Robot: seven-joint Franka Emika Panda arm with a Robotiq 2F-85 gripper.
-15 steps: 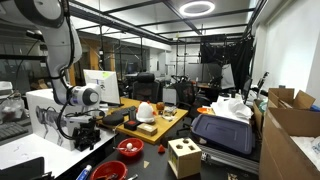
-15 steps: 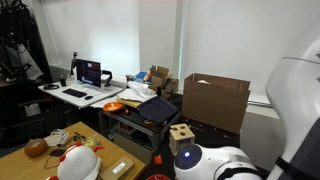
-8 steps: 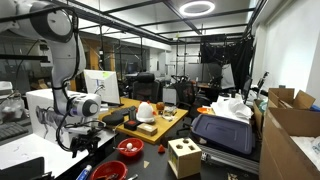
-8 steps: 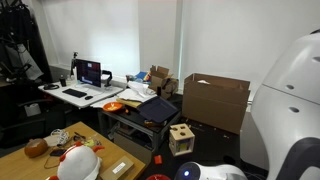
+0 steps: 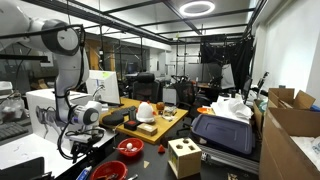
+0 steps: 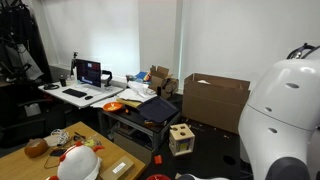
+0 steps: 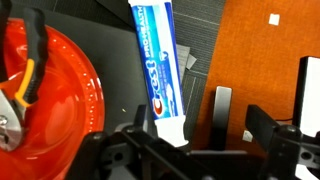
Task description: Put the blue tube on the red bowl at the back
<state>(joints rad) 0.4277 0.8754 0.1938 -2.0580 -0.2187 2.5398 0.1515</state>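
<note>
In the wrist view the blue tube lies flat on the dark worktop. Its long axis runs nearly from 12 to 6 o'clock, with the white cap end nearest the camera. The hand is open and holds nothing. The tube is between the fingers, a little towards 9 o'clock from the middle of the gap. I judge the hand must shift that way first; the fingers then close across the narrow width.
</note>
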